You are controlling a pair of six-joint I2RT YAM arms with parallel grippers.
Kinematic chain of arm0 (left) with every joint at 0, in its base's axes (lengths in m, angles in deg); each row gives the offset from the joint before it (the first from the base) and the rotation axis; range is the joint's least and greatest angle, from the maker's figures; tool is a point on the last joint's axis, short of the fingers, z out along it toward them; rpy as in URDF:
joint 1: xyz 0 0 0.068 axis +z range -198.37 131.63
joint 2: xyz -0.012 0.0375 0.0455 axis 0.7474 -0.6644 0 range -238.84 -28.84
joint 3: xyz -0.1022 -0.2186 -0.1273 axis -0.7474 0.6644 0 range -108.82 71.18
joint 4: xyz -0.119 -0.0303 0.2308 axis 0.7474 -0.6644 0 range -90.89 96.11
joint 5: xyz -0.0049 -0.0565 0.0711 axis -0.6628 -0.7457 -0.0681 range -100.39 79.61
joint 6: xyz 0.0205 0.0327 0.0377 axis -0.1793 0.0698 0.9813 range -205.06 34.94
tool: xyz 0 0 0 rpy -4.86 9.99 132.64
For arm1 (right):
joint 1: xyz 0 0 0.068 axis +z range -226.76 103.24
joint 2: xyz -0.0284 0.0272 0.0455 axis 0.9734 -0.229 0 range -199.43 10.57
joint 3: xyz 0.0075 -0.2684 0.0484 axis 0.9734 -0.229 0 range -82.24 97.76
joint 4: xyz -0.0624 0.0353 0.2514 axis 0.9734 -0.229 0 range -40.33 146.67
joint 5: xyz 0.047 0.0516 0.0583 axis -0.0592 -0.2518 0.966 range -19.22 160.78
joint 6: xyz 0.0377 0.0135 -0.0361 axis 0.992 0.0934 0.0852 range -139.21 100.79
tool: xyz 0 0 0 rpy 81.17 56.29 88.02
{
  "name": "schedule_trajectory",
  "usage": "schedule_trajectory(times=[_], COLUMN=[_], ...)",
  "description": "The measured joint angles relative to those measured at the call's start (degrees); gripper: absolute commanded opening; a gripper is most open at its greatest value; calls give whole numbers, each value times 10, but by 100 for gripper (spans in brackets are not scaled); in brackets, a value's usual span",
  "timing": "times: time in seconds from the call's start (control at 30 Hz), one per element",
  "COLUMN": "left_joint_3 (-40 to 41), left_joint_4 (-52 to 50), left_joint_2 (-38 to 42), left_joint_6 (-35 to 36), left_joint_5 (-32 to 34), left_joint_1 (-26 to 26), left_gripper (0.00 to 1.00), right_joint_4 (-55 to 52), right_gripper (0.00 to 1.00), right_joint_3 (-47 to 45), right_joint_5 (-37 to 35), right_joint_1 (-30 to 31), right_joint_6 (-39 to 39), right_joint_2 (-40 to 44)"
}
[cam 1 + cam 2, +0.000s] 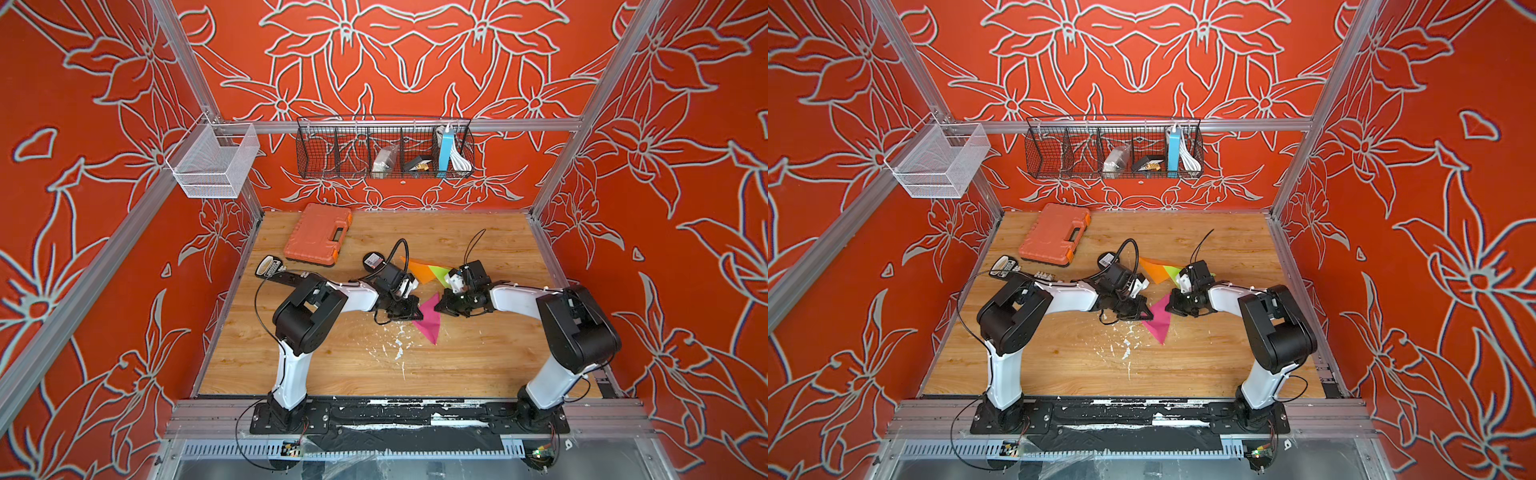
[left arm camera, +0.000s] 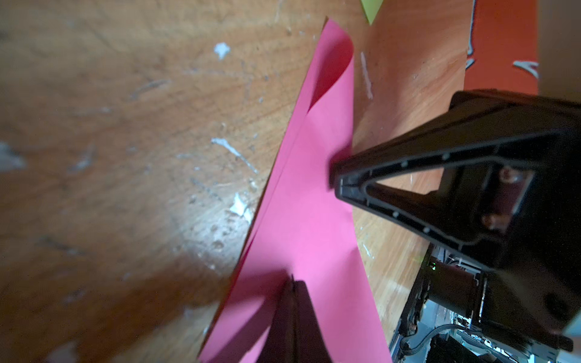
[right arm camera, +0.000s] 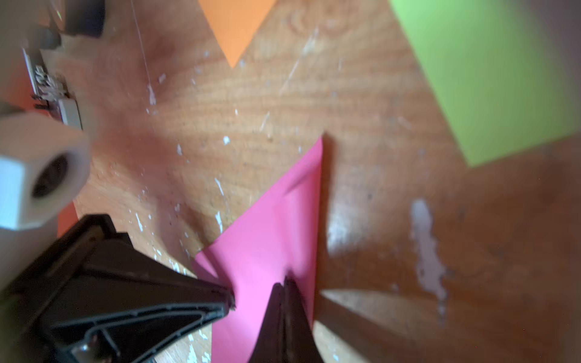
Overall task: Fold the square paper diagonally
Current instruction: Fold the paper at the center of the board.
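Observation:
The pink square paper (image 1: 430, 323) (image 1: 1159, 323) lies folded into a triangle at the middle of the wooden table. Its top layer lifts and curls at the far corner (image 2: 333, 63). My left gripper (image 1: 417, 318) (image 1: 1148, 318) (image 2: 292, 283) is shut, with its tip resting on the paper's left edge. From the other side my right gripper (image 1: 438, 308) (image 1: 1169, 308) (image 3: 284, 283) is also shut, its tip on the paper (image 3: 270, 235) near the upper corner. Each wrist view shows the other gripper's closed tip touching the paper (image 2: 314, 204).
An orange folded paper (image 1: 417, 270) and a green one (image 1: 440, 275) lie just behind the grippers. An orange tool case (image 1: 318, 235), a black round device (image 1: 372, 260) and a label maker (image 1: 269, 266) sit at the back left. Wire baskets (image 1: 384, 149) hang on the wall.

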Motion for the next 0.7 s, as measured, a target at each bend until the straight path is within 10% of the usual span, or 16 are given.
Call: schedule_trajectory(times=[0.7], left_joint_3=[-2], left_joint_4=[-2], left_joint_2=[-1], left_joint_6=[2], left_joint_5=[0], left_joint_1=[0], left_gripper=[0], right_joint_4=[13], right_gripper=[0], right_joint_3=[54], right_joint_5=[-20], right_joint_1=[-32], right_joint_6=[4], right_joint_2=[-46])
